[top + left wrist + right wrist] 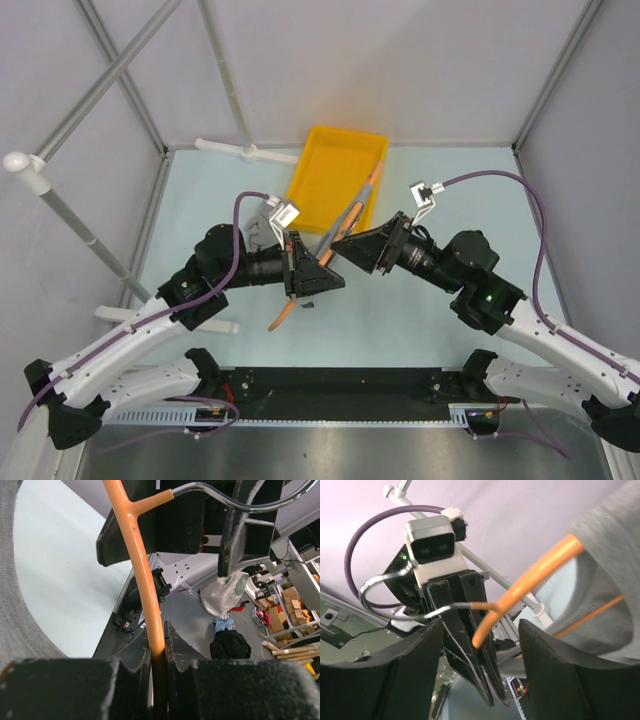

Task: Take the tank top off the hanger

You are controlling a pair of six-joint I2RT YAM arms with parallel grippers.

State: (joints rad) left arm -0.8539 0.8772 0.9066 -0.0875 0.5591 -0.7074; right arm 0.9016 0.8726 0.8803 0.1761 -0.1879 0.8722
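Note:
My left gripper (pixel 305 280) is shut on the orange hanger (pixel 287 312) just below its neck; the left wrist view shows the jaws (pixel 159 650) pinching the orange arm (pixel 142 570), with the silver hook (pixel 220 492) above. My right gripper (pixel 340 252) faces it from the right, open, with its fingers on either side of the hanger's neck (pixel 495 615) and not touching it. The grey tank top (pixel 610 580) still hangs over the far hanger arm (pixel 540 575). A strap (pixel 345 222) shows in the top view, and grey fabric (pixel 20 630) at the left wrist view's left edge.
A yellow tray (pixel 312 180) sits behind the grippers, and the hanger's far end (pixel 373 182) reaches over it. A white rack pole (pixel 70 215) crosses at the left and a white bar (pixel 245 152) lies at the table's back edge.

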